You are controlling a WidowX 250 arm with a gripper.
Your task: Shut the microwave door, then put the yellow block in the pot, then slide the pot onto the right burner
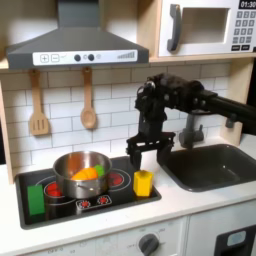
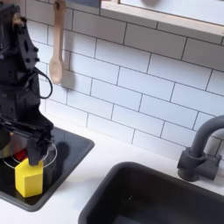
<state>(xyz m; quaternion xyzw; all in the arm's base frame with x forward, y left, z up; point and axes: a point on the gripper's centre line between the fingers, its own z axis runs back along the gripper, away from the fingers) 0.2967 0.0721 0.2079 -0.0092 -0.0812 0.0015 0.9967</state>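
Standing on the black stovetop (image 1: 60, 208) near its front edge on the first exterior view's right: the yellow block (image 1: 143, 182), upright, also seen at the second exterior view's lower left (image 2: 28, 178). Poised directly above it, the gripper (image 1: 142, 160), fingers pointing down and spread wider than the block, holding nothing; contact with the block not evident, though hard to judge from the second exterior view (image 2: 26, 150), where the black fingers straddle the block's top. Placed at the stovetop's near corner on the first exterior view's left: a green block (image 1: 36, 200). Sitting on the left-hand burner in the first exterior view: the pot (image 1: 83, 172), with orange and green items inside, kind not discernible. Set into the counter to the first exterior view's right: a dark sink (image 1: 211, 165) with a faucet (image 1: 190, 132) behind. Hanging on the tiled wall: two wooden utensils (image 1: 39, 104). Mounted highest and farthest: the microwave door (image 1: 198, 30), lying flush and closed.
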